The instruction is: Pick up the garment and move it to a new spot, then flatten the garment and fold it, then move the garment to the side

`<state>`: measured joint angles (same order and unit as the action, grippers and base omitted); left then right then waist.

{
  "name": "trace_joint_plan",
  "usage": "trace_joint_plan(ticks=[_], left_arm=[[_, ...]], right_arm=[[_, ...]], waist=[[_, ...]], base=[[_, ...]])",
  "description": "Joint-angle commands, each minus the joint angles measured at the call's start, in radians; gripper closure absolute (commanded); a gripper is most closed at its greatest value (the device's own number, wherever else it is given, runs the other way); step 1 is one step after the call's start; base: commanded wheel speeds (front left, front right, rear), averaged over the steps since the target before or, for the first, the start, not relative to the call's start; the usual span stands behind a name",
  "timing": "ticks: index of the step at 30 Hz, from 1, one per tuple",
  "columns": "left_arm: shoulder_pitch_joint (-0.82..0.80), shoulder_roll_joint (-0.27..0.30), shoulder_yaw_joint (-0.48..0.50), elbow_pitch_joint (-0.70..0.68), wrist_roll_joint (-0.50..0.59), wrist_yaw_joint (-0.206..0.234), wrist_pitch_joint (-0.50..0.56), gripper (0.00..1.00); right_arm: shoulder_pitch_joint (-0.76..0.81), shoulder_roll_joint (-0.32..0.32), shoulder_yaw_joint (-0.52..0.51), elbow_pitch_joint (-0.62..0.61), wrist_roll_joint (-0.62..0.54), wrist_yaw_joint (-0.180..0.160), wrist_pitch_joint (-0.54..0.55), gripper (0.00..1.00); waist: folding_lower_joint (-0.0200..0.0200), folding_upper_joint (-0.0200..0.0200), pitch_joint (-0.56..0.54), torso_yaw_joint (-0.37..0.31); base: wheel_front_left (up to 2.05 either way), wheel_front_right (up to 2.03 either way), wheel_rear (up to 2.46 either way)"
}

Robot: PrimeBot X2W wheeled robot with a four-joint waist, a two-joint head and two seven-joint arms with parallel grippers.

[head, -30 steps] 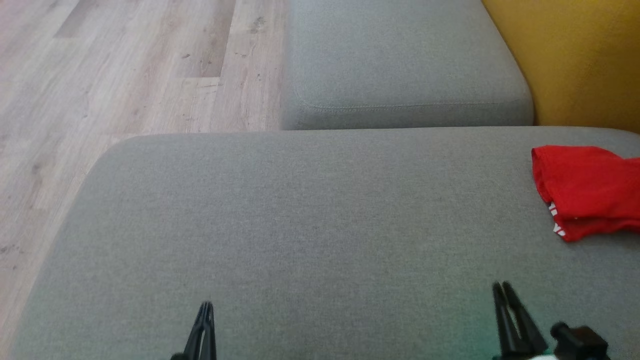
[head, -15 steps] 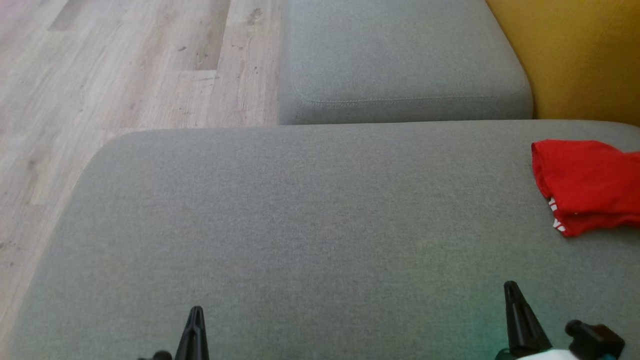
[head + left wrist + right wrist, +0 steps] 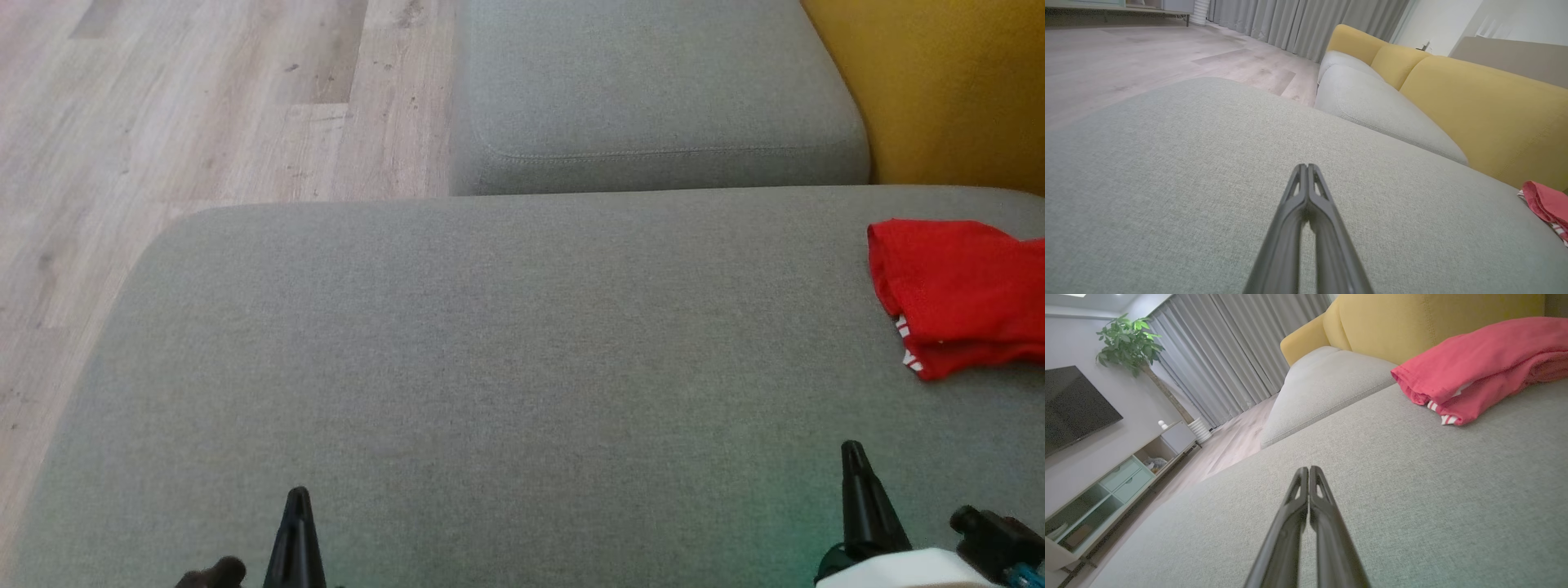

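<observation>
The folded red cloth garment (image 3: 959, 290) lies far right on the grey fabric cushion (image 3: 506, 343); the left gripper (image 3: 297, 498) and right gripper (image 3: 853, 453) are clenched, empty; a closed-jaw reach would likely just shove it.

Readable text: none.
Red garment (image 3: 955, 286): white print peeks from the fold at its near left edge. In the right wrist view it looks like short stripes, and no letter can be made out.
</observation>
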<state>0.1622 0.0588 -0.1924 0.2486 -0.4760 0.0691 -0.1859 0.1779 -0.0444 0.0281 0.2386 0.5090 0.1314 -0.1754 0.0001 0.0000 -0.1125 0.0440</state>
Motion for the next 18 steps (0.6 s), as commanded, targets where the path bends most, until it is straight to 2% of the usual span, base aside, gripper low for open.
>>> trace_joint_plan(ticks=[1,18], left_arm=[[-0.056,0.012,0.023,-0.028,-0.038,-0.009,0.004,1.0],[-0.094,0.017,0.063,-0.026,-0.247,-0.043,0.048,1.0]], right_arm=[[-0.052,-0.012,-0.002,-0.03,0.039,0.0,0.006,1.0],[-0.094,-0.016,-0.02,-0.024,0.238,0.0,0.052,1.0]], waist=[[-0.0001,0.0,0.002,-0.001],[-0.0001,0.0,0.023,-0.009]], base=[[0.0,0.0,0.0],[0.0,0.0,0.0]])
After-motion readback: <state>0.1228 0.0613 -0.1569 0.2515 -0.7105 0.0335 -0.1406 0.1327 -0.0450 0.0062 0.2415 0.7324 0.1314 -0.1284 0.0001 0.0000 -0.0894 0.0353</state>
